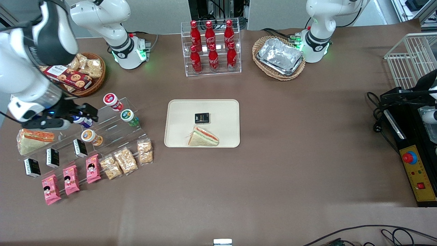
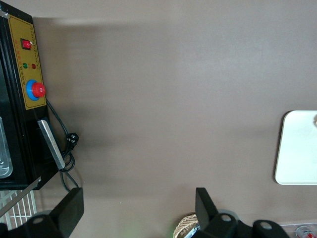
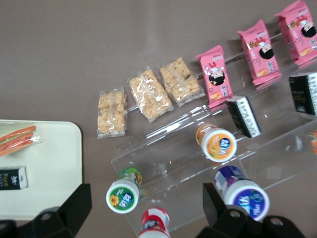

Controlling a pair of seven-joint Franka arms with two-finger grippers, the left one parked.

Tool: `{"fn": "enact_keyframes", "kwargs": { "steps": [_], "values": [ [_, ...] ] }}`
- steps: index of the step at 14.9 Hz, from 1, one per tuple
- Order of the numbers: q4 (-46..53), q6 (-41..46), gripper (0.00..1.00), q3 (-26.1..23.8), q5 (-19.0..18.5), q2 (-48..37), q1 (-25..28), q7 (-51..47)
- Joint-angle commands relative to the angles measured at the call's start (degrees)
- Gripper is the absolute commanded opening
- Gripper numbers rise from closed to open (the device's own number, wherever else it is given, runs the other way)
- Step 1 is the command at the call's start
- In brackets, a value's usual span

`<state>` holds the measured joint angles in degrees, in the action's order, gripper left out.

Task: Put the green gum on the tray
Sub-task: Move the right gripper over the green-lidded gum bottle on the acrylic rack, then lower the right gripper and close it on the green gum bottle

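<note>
Four small lidded bottles on a clear acrylic stepped stand (image 1: 112, 131), among them the translucent green gum bottle (image 1: 129, 117) with white-rimmed lid, standing upright on an upper step. At its 11 o'clock, a red-lidded bottle (image 1: 112, 101); at 8 o'clock, an orange-lidded one (image 1: 90, 137). Hovering near a blue-lidded bottle (image 1: 83, 121), well apart from the gum, the black two-finger gripper (image 1: 89, 113), fingers spread. At 3 o'clock, the flat beige rectangular tray (image 1: 225, 109), already bearing a wrapped sandwich (image 1: 203, 137) and small black packet (image 1: 201, 118).
</note>
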<state>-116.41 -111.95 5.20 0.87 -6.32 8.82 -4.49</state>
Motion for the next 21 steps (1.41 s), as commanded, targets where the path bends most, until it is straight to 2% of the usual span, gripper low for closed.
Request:
{"fn": "enact_keyframes", "kwargs": {
  "steps": [1, 7, 13, 21],
  "values": [
    [-13.2, -10.81, 1.0, -2.73, -1.48, -5.54, 0.5, -2.98],
    [-21.13, -17.68, 1.0, -3.01, -1.57, -6.68, 3.66, -2.63],
    [-30.27, -30.5, 1.0, -3.01, -2.09, -6.42, 5.07, -1.48],
    [-37.4, -38.17, 1.0, -3.01, -2.27, -6.34, 6.13, -1.66]
  ]
}}
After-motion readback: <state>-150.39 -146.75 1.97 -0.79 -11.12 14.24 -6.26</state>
